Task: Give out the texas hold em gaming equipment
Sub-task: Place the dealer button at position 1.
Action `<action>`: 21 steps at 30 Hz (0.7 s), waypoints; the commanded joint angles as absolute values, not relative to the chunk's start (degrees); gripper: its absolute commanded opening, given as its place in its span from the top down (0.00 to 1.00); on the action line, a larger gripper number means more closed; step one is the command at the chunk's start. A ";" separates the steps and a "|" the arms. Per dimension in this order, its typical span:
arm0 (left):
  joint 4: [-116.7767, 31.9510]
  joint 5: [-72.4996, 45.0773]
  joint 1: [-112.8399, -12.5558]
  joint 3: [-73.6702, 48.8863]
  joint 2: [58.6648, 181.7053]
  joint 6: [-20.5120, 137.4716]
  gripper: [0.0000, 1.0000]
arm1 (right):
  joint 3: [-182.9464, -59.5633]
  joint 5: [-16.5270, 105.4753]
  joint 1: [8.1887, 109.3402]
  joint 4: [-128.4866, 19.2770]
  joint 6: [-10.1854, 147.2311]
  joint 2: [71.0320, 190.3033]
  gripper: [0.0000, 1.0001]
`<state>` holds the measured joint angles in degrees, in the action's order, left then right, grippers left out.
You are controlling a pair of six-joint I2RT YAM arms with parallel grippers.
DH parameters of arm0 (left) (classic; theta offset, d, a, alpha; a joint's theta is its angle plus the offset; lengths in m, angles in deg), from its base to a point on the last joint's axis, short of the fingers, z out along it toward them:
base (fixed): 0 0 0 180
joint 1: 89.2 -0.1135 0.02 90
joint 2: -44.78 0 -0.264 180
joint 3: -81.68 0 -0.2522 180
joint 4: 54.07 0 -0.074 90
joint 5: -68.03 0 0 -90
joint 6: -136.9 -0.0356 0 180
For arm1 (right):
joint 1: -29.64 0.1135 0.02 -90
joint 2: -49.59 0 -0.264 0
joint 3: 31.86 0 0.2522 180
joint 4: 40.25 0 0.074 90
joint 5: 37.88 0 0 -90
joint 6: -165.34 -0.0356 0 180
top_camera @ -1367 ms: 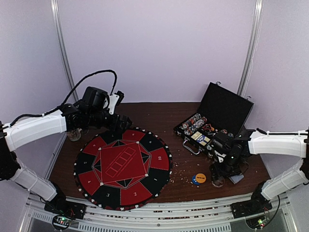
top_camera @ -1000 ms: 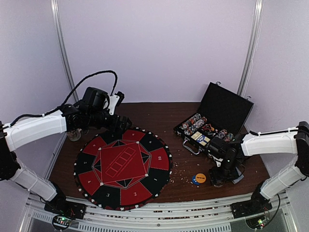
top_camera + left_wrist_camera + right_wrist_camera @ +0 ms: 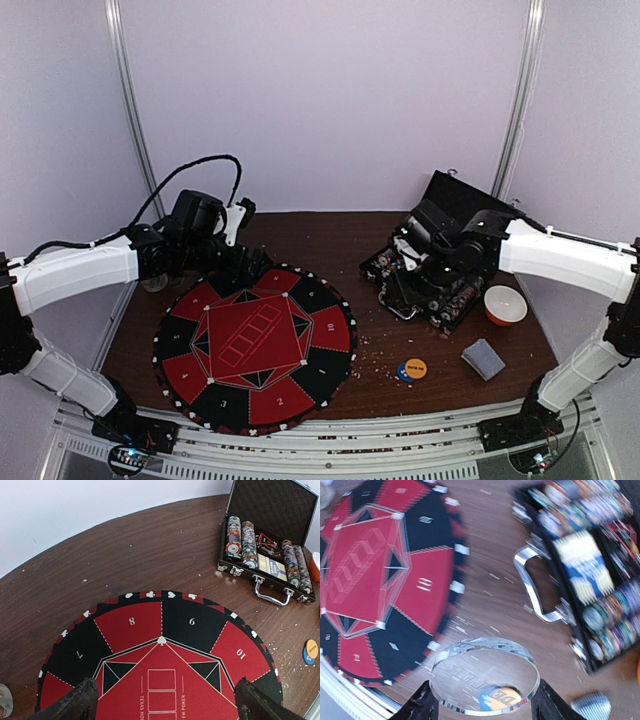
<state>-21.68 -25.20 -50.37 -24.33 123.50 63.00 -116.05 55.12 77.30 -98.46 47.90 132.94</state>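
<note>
Right fingers point(image 3: 423, 706) pinching clear disc point(image 3: 485, 670) — round, see-through, ridged rim

Your left gripper point(image 3: 165, 703) hangs wide open above the poker mat point(image 3: 131, 626); striped chip rows point(image 3: 241, 537) fill the open case point(image 3: 272, 505).

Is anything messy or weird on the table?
Yes. Little pale crumbs lie scattered over the brown table, mostly between the round mat and the open black case. They look like a spill. Nothing else looks knocked over or broken.
</note>
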 commanded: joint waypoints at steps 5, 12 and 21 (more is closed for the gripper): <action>-24.18 -26.77 -50.70 -27.05 120.85 66.26 0.02 | -127.87 52.23 88.63 -92.95 60.13 150.95 0.74; -24.49 -29.11 -51.09 -27.87 120.00 66.95 0.02 | -133.12 50.36 94.85 -97.18 64.29 162.87 0.74; -24.19 -29.50 -51.31 -27.81 119.85 66.72 0.02 | -135.46 51.68 95.37 -101.56 64.13 169.38 0.75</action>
